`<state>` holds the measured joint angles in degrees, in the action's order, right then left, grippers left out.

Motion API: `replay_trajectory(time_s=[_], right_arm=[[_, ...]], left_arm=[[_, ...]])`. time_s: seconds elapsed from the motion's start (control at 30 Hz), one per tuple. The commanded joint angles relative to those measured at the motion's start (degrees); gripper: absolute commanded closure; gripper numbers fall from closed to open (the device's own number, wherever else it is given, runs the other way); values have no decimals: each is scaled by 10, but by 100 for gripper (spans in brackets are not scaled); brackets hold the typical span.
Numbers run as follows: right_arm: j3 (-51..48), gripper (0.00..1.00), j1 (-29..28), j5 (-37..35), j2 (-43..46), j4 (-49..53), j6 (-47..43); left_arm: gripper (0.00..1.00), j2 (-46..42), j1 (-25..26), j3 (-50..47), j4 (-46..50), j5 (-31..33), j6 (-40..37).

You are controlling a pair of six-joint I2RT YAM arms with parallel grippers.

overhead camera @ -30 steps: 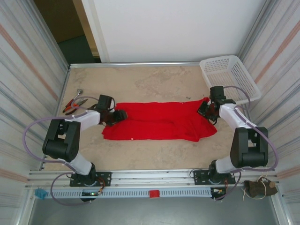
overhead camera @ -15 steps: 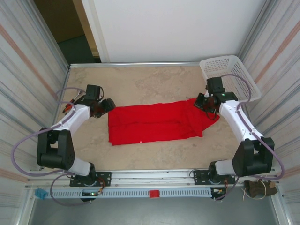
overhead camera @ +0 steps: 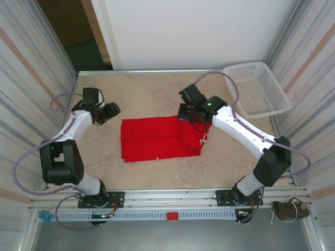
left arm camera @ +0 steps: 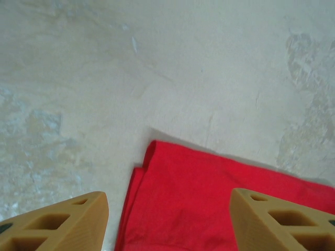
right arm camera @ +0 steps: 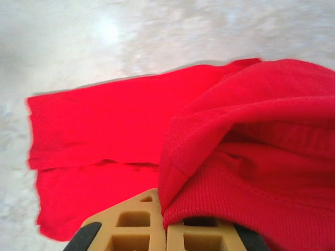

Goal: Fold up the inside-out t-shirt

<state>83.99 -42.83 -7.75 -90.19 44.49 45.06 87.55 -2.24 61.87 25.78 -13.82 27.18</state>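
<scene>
Red t-shirt (overhead camera: 157, 138) lies mid-table, a soft flat band, its right end doubled back over itself. The right gripper (overhead camera: 187, 112) is pinched tight on the ribbed hem, cloth bunched over its tan fingers. The left gripper (overhead camera: 111, 110) hangs spread wide just off the shirt's left edge, holding nothing. Underneath is a mottled beige, stone-look tabletop (overhead camera: 157, 89). Striped panels stand on either side, with a white mesh basket (overhead camera: 256, 89) at the far right corner.
</scene>
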Motion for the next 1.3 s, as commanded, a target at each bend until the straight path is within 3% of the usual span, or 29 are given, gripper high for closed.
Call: replay_trajectory(time_s=[0.0, 0.4, 0.6, 0.63, 0.7, 0.77, 0.83, 0.97, 1.13, 1.27], right_arm=[[69, 100, -57, -51, -49, 18, 50], [351, 100, -183, -58, -291, 72, 92], [447, 100, -211, 11, -409, 59, 109], [463, 92, -216, 35, -423, 55, 105], [499, 52, -235, 82, -444, 30, 70], [516, 34, -244, 103, -436, 19, 39], [492, 30, -241, 97, -396, 16, 16], [343, 29, -204, 85, -263, -29, -6], [80, 29, -105, 81, -123, -92, 4], [-30, 28, -12, 117, -96, -115, -4]], left_arm=[[37, 22, -20, 25, 15, -44, -25], [37, 81, -120, 37, 0, -138, -21], [37, 97, -129, 52, 4, -147, -25], [37, 99, -132, 56, 5, -147, -25], [37, 109, -146, 65, 6, -157, -25], [37, 119, -160, 76, 9, -165, -25], [37, 126, -172, 87, 14, -173, -25], [37, 118, -171, 90, 13, -187, -19], [36, 66, -144, 41, -12, -206, 4], [36, -5, -90, -33, -29, -205, 25]])
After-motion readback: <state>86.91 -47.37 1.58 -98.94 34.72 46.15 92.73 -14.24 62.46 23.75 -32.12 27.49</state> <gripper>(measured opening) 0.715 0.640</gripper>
